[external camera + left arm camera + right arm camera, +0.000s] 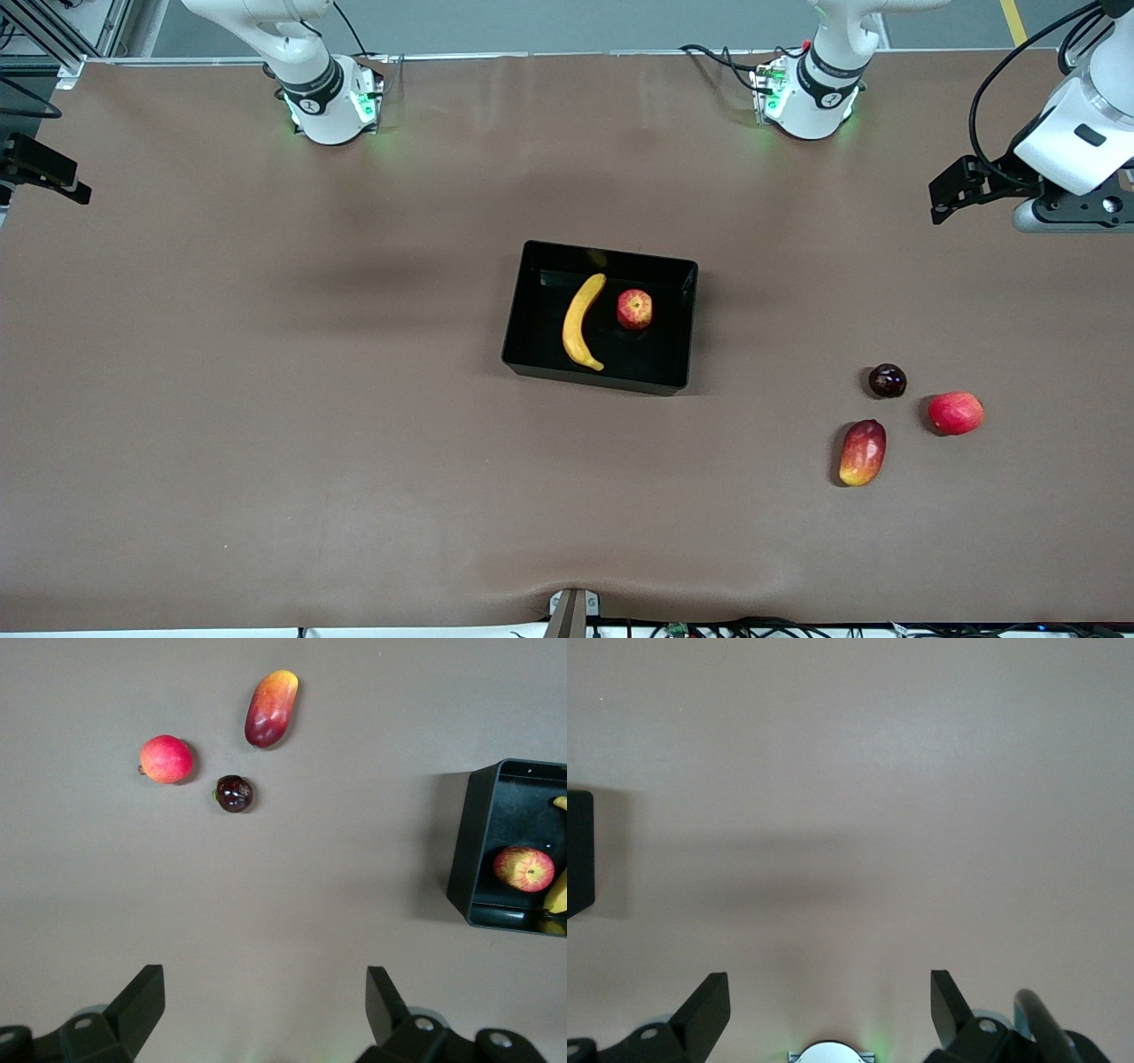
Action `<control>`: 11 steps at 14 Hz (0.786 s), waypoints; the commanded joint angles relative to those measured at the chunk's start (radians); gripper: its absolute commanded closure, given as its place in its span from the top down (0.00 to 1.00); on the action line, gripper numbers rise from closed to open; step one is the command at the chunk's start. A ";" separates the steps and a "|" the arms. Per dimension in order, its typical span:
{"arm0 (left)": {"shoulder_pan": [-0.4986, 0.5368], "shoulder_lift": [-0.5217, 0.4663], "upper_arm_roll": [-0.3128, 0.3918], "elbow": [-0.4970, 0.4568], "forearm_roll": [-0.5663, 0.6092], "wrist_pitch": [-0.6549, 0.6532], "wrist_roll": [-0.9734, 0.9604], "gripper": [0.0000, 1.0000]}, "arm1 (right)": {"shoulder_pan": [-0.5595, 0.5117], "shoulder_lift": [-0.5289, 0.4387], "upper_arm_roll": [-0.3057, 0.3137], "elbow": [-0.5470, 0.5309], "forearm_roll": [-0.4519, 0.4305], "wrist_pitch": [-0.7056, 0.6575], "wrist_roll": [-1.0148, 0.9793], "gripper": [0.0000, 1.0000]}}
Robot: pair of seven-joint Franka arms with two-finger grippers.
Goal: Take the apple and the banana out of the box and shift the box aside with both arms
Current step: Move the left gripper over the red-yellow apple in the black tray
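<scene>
The black tray point(595, 379) sits at the table's middle. In it lie the yellow banana point(582, 322) and, beside it, the red apple point(634, 309) with yellow streaks. The left wrist view shows the tray's wall point(468, 842), the apple point(523, 869) and a bit of the banana point(558, 895). My left gripper point(952, 190) is open and empty, up over the left arm's end of the table; it also shows in its wrist view point(266, 1010). My right gripper point(44, 173) is open and empty over the right arm's end, as its wrist view shows point(830, 1010). A corner of the tray point(578, 850) shows there.
Three other fruits lie toward the left arm's end, nearer the front camera than the tray: an oblong red-yellow mango point(862, 452), a plain red round fruit point(955, 413) and a small dark plum point(887, 380). The brown table mat is bare around the tray.
</scene>
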 commanded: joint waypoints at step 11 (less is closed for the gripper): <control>-0.089 0.127 -0.191 0.042 -0.025 -0.030 -0.201 1.00 | -0.020 0.004 0.016 0.003 -0.016 0.009 0.009 1.00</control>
